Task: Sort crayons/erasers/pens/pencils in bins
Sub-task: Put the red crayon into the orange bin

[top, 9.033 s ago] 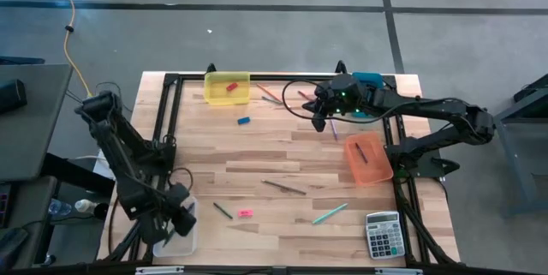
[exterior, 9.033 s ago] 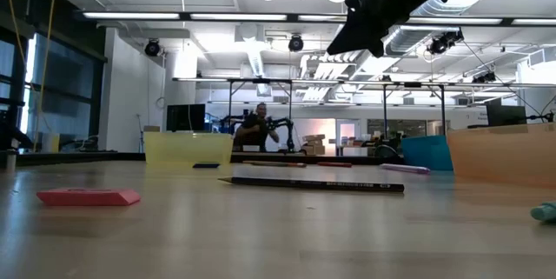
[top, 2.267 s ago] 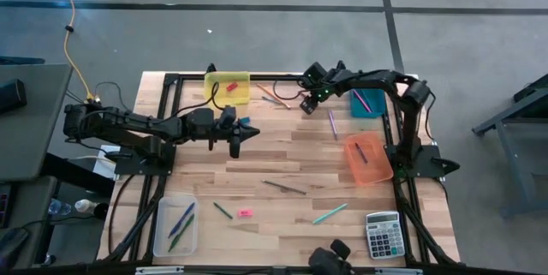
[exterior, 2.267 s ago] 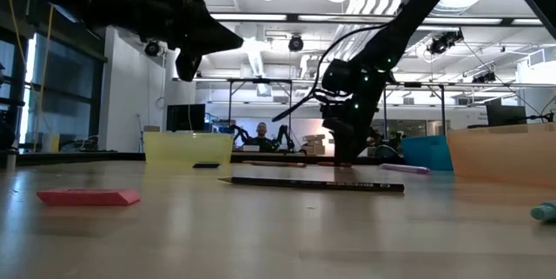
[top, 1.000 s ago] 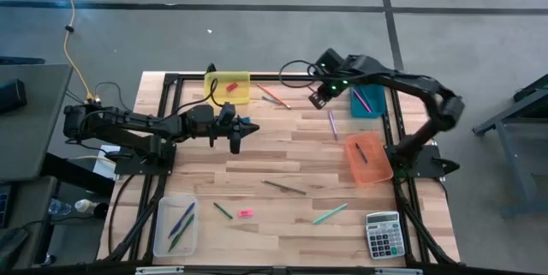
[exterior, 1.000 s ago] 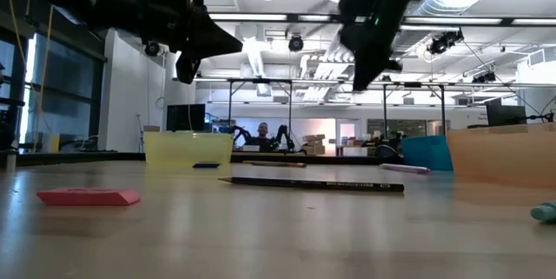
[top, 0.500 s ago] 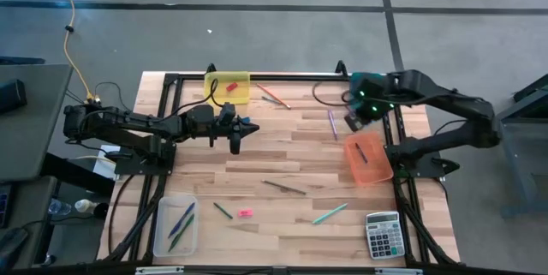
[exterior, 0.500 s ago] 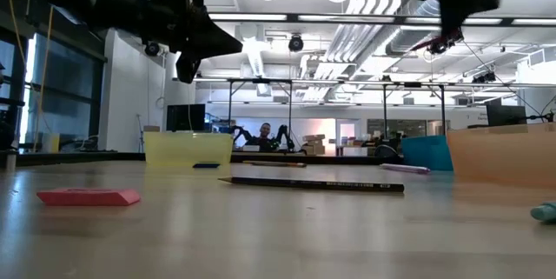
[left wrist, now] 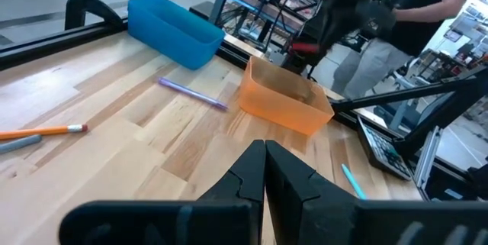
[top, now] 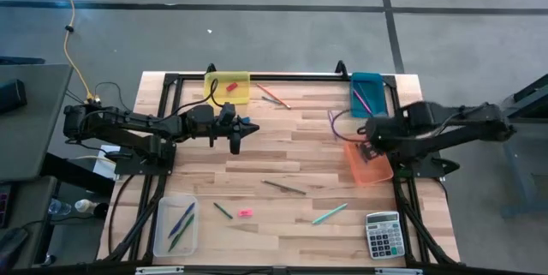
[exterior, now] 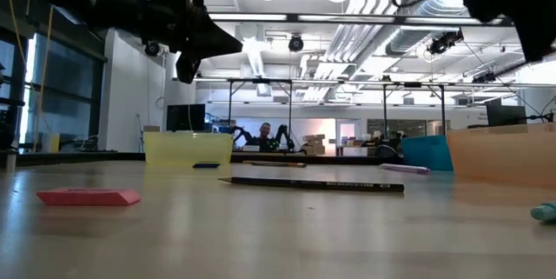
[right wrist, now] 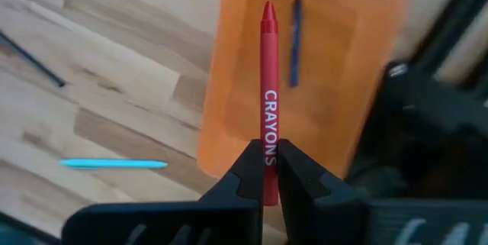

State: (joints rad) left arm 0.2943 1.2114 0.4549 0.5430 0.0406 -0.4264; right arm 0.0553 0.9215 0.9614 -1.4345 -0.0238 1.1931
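1. Crayon (right wrist: 268, 85), red and printed "CRAYONS", is clamped between the closed fingers of the right gripper (right wrist: 265, 170), its tip pointing out over the orange bin (right wrist: 320, 77).
2. Seen from above, the right gripper (top: 370, 138) hangs over the orange bin (top: 368, 168) at the table's right side.
3. Inside the orange bin lies one dark blue stick (right wrist: 295, 17).
4. Beside the orange bin, on the bare wood, lies a teal stick (right wrist: 114, 164).
5. Left gripper (top: 239, 129) is shut with nothing between its fingers, and hovers above the table just in front of the yellow bin (top: 228, 87).
6. A small red piece (top: 230, 86) lies in the yellow bin, which sits at the far edge of the table.
7. The teal blue bin (top: 368, 93) sits at the far right and holds a pink stick (top: 360, 98).
8. The clear bin (top: 175, 225) sits at the near left corner and holds blue and green sticks.
9. A pink eraser (top: 245, 212) lies on the wood near the front, with a green stick (top: 223, 211) just beside it.
10. An orange pencil (top: 275, 97), a lilac stick (top: 331, 123) and a dark pencil (top: 283, 187) lie loose on the table.
11. A grey calculator (top: 383, 235) sits at the near right corner.
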